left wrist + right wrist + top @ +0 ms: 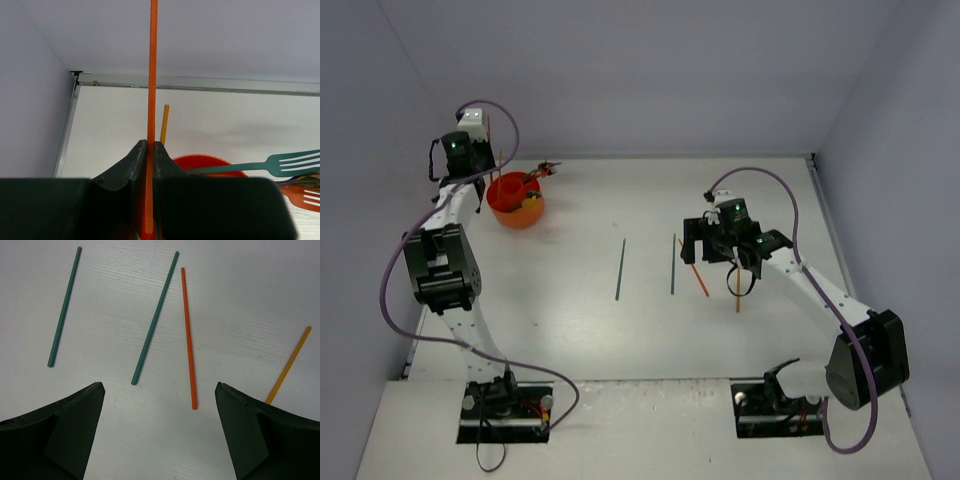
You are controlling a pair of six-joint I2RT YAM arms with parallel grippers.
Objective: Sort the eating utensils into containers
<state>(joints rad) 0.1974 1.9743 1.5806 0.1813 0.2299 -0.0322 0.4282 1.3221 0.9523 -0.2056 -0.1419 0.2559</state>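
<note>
left jaws: clamped on an upright orange chopstick [151, 75], close above the cup [210, 162] | cup: holds teal fork [260, 166] and yellow stick [164, 125] | right jaws: spread wide, gripping nothing, well right of the cup | surface [240, 300] below right jaws: left teal chopstick [64, 307], right teal chopstick [155, 317], loose orange chopstick [188, 337], yellow chopstick [288, 365], none touching
</note>
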